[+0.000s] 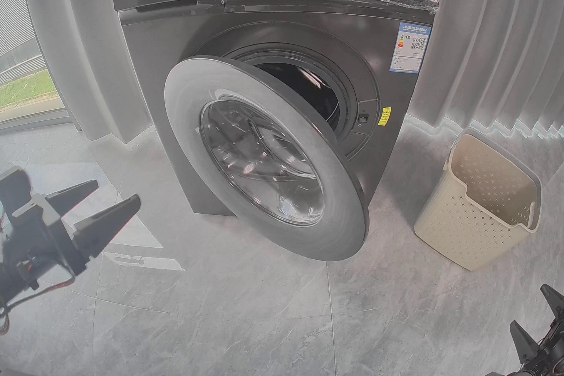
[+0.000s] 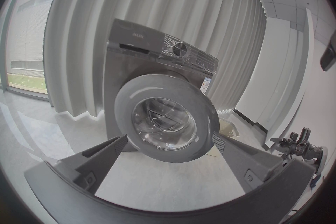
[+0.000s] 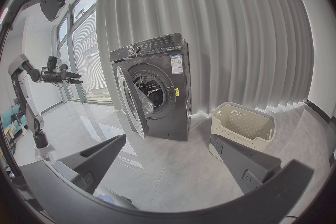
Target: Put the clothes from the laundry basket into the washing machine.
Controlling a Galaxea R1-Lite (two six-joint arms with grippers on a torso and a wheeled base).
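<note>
The grey washing machine (image 1: 170,42) stands against the curtain with its round door (image 1: 264,160) swung wide open, so the dark drum (image 1: 311,89) shows behind it. To its right on the floor sits the cream laundry basket (image 1: 479,201); the part of its inside that I see holds no clothes. My left gripper (image 1: 117,190) hangs open and holds nothing, left of the door and above the floor. My right gripper (image 1: 527,306) is open and holds nothing, low and nearer to me than the basket. The left wrist view faces the door (image 2: 164,119); the right wrist view shows the basket (image 3: 245,123) and the drum (image 3: 154,91).
A pleated white curtain (image 1: 499,30) runs behind the machine and basket. A window (image 1: 23,71) is at the far left. Bare grey tiled floor (image 1: 247,306) lies in front of the machine.
</note>
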